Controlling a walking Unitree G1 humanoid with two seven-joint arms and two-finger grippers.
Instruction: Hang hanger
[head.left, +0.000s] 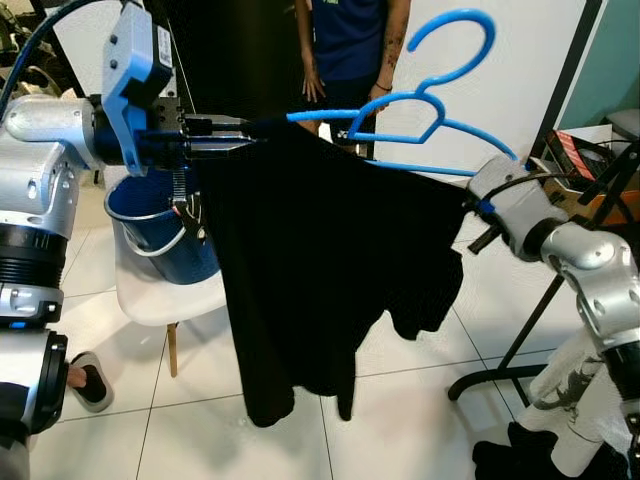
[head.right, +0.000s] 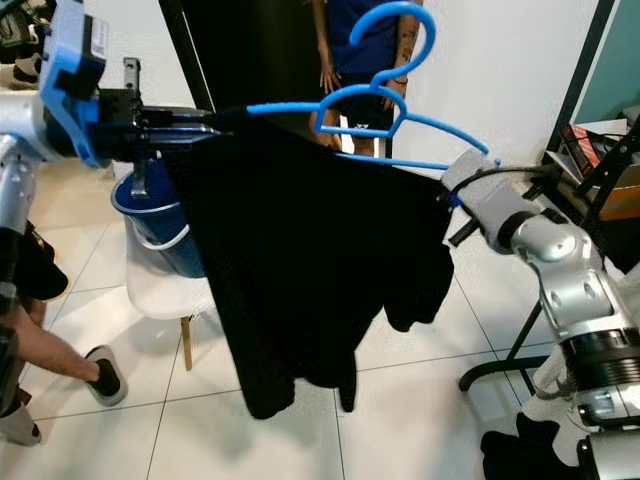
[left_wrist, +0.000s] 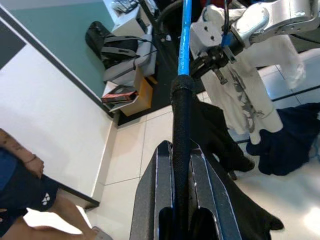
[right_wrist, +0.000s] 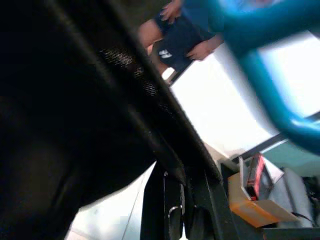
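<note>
Blue hanger (head.left: 420, 110) held in mid-air, roughly level, between both arms, hook (head.left: 455, 40) pointing up toward the far wall. Black shirt (head.left: 320, 270) draped over it, hanging down above the tiled floor (head.left: 130, 440).

Left end effector (head.left: 225, 135) at the hanger's left end — fingers (left_wrist: 200, 190) pressed together on the shirt-covered hanger arm, as seen in the left wrist view, with the bare blue bar running on past them. Right end effector (head.left: 478, 190) at the hanger's right end, beside the shirt's shoulder; fingers pinching the black cloth. Right wrist view dark and blurred: black fabric, part of the blue hanger.

Behind the shirt on the left: blue bucket (head.left: 150, 225) resting on a white chair (head.left: 170, 295). Person (head.left: 345, 45) standing at the far side, hands at thighs. Foot in a sandal (head.left: 90, 382) near left. Dark stand with black legs (head.left: 520, 350) on the right; dark clothing (head.left: 525, 455) lying on the floor near right.
</note>
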